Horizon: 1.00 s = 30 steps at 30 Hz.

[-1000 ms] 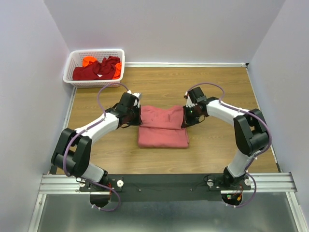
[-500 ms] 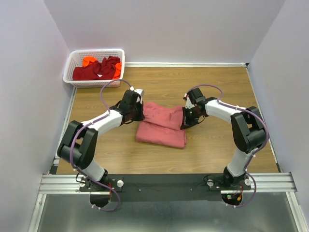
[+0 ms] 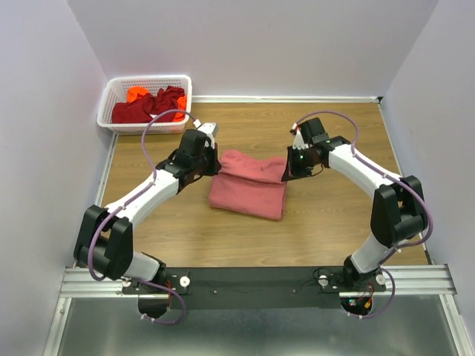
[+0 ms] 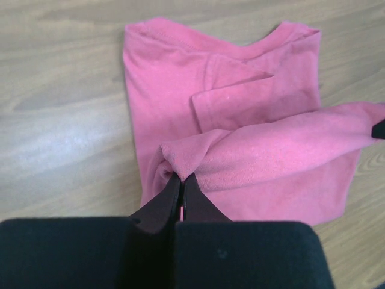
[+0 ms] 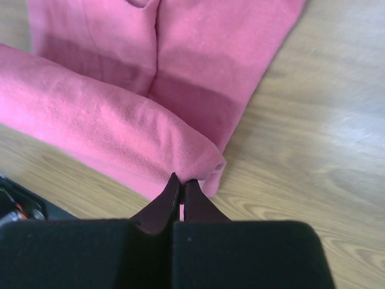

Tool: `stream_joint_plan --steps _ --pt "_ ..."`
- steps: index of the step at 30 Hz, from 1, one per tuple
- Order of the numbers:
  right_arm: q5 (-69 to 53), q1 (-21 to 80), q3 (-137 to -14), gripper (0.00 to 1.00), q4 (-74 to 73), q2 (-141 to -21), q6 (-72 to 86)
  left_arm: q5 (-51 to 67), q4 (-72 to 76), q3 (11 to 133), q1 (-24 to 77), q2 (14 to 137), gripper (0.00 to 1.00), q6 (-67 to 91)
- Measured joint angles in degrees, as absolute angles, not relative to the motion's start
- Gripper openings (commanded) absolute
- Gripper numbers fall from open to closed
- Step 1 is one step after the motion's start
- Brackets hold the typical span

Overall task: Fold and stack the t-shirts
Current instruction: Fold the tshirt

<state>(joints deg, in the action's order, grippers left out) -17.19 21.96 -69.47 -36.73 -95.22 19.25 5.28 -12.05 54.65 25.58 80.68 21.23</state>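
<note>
A salmon-pink t-shirt [image 3: 249, 189] lies folded in the middle of the wooden table, its middle lifted into a taut fold. My left gripper [image 3: 219, 165] is shut on the left end of that fold [image 4: 180, 158]. At the fold's right end [image 5: 198, 159], my right gripper [image 3: 285, 169] is shut on the cloth too. The rest of the shirt [image 4: 252, 90] rests flat under the raised fold. A dark red t-shirt [image 3: 148, 107] and a bright orange one [image 3: 136, 93] lie crumpled in the white basket [image 3: 107, 96] at the far left corner.
The wooden table [image 3: 334, 215] is walled in by pale panels on three sides. The basket sits against the left wall. A black rail [image 3: 252, 285] carrying both arm bases runs along the near edge.
Both grippers have moved toward the far side with the pink shirt's middle, raising it. The shirt has slid and turned slightly on the table. Both stay shut on the cloth.
</note>
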Motion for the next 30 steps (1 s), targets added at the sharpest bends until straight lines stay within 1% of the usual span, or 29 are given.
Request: stream_joint_plan --steps 3,8,12,17,20,24,30 --pt "-17.5 20.0 -72.3 0.01 -37.2 -97.3 18.8 5.0 -9.3 55.7 25.5 83.1 0.00 20.4" --pt "-17.5 18.2 -75.0 0.01 -35.8 -106.2 17.6 5.1 -4.1 59.5 24.1 95.4 0.00 19.5" --pt "-17.4 17.8 -76.5 0.01 -35.4 -111.0 16.8 5.1 -3.1 60.9 22.9 101.2 0.00 20.2" --pt "-17.2 17.7 -80.0 0.01 -34.9 -112.0 15.9 5.0 -0.1 60.6 21.9 101.0 0.00 22.6" --pt "-17.3 17.6 -81.3 0.01 -34.2 -111.9 15.7 4.7 2.5 58.1 21.6 100.6 0.00 25.2" --pt "-17.7 17.6 -81.5 0.01 -33.9 -111.0 15.7 4.7 3.7 55.0 21.5 100.7 0.00 28.0" --pt "-17.6 17.5 -81.5 0.01 -30.3 -110.1 15.8 4.7 5.3 54.7 21.5 102.1 0.00 30.3"
